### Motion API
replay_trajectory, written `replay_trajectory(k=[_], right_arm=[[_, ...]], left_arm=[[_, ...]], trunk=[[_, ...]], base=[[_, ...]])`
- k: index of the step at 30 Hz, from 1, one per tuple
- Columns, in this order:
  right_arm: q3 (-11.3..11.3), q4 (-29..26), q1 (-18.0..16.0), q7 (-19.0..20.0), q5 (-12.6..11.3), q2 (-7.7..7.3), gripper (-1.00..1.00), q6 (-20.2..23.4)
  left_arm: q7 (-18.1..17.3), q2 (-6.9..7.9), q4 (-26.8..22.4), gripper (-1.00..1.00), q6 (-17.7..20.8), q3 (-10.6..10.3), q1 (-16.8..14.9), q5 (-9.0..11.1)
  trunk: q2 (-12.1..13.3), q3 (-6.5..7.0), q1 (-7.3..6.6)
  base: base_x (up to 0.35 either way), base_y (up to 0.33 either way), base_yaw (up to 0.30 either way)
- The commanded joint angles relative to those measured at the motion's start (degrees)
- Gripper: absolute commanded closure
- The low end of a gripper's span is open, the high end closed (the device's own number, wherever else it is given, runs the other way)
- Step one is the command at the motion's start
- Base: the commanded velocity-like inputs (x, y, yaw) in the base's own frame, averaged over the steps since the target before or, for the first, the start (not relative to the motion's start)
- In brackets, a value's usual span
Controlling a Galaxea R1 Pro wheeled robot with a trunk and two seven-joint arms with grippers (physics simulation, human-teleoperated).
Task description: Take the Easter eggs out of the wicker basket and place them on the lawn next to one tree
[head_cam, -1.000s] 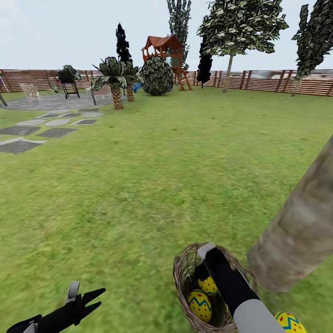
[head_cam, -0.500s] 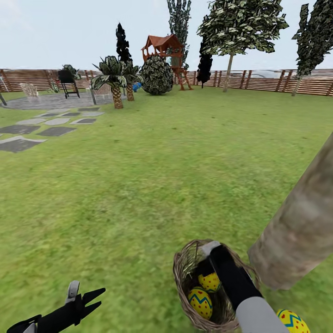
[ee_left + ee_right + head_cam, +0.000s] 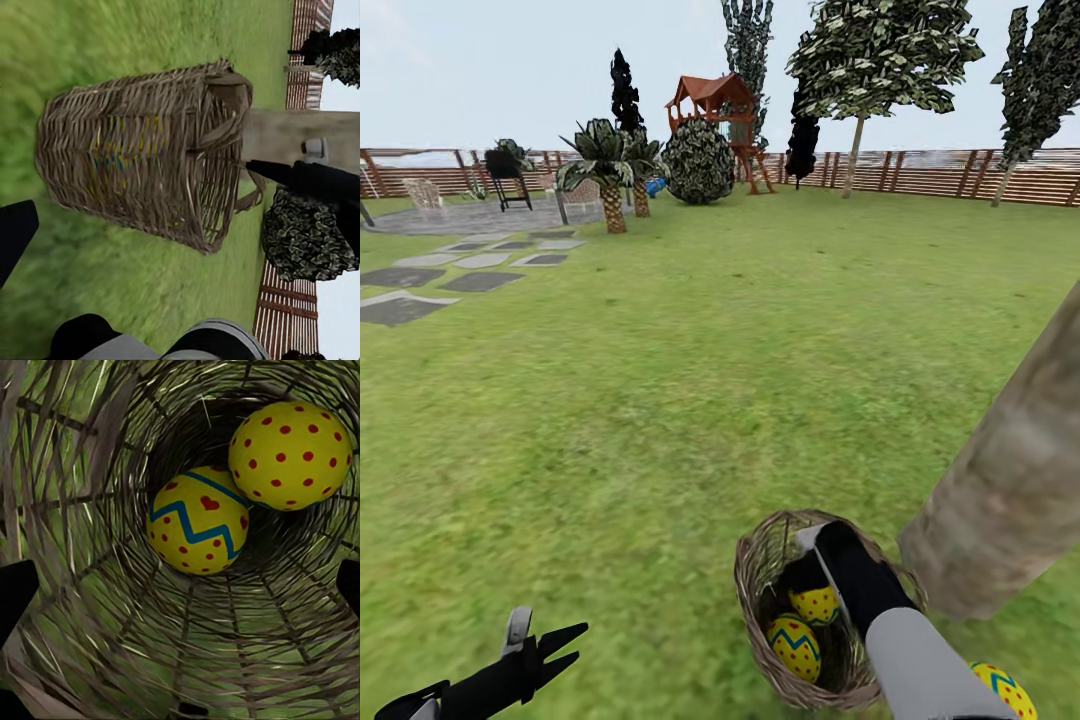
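Note:
The wicker basket (image 3: pixel 760 585) stands on the lawn (image 3: pixel 690 400) close to the thick pale trunk of the tree (image 3: pixel 1010 470). Two yellow Easter eggs lie inside it: a red-dotted one (image 3: pixel 816 604) (image 3: pixel 292 454) and one with a blue zigzag (image 3: pixel 795 647) (image 3: pixel 199 521). A third egg (image 3: pixel 1006 690) rests on the grass by the trunk's foot. My right gripper (image 3: pixel 807 583) reaches down into the basket, open, its dark fingers (image 3: pixel 15 600) wide apart above the eggs and touching neither. My left gripper (image 3: pixel 555 645) hovers open over the grass to the basket's left; its camera sees the basket's side (image 3: pixel 142 165).
Grey paving slabs (image 3: pixel 420 290) lie far left. Short palms (image 3: pixel 605 175), a round bush (image 3: pixel 700 160), a red play tower (image 3: pixel 715 110) and a slatted wooden fence (image 3: pixel 940 172) line the far edge. Wide grass stretches ahead.
My right gripper has shifted slightly within the basket, over the two eggs. The view has drifted a little. The left arm has stayed put.

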Motion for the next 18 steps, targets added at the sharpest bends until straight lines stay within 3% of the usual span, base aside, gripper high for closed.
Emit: replay_trajectory(k=[1, 5, 12, 15, 18], right_arm=[[-1.2, 0.0, -0.2, -0.1, 0.5, 0.06, -1.0, 0.1], [-2.7, 0.3, -1.4, -2.4, 0.4, 0.06, -1.0, -0.2], [-3.0, 1.1, -2.6, -3.3, 0.3, 0.05, -1.0, -2.1], [-3.6, 3.6, -4.0, -3.7, 0.3, 0.0, -1.0, -3.0], [-5.5, 6.9, -5.3, -4.0, 0.3, -0.05, -1.0, -5.3]], left_arm=[[-0.1, 0.05, 0.0, -1.0, 0.6, -0.4, 0.0, 0.5], [-0.1, 0.05, 0.0, -1.0, 0.6, -0.4, 0.0, 0.5], [0.0, 0.05, 0.0, -1.0, 0.6, -0.4, 0.0, 0.5], [0.0, 0.05, 0.0, -1.0, 0.6, -0.4, 0.0, 0.5], [-0.1, 0.05, 0.0, -1.0, 0.6, -0.4, 0.0, 0.5]], trunk=[[-0.4, -0.24, 0.22], [-2.0, -0.95, 1.1], [-4.9, -2.21, 2.63], [-6.1, -2.75, 3.29], [-7.3, -3.29, 3.95]], base=[[0.0, 0.0, 0.0], [0.0, 0.0, 0.0], [0.0, 0.0, 0.0], [0.0, 0.0, 0.0], [0.0, 0.0, 0.0]])
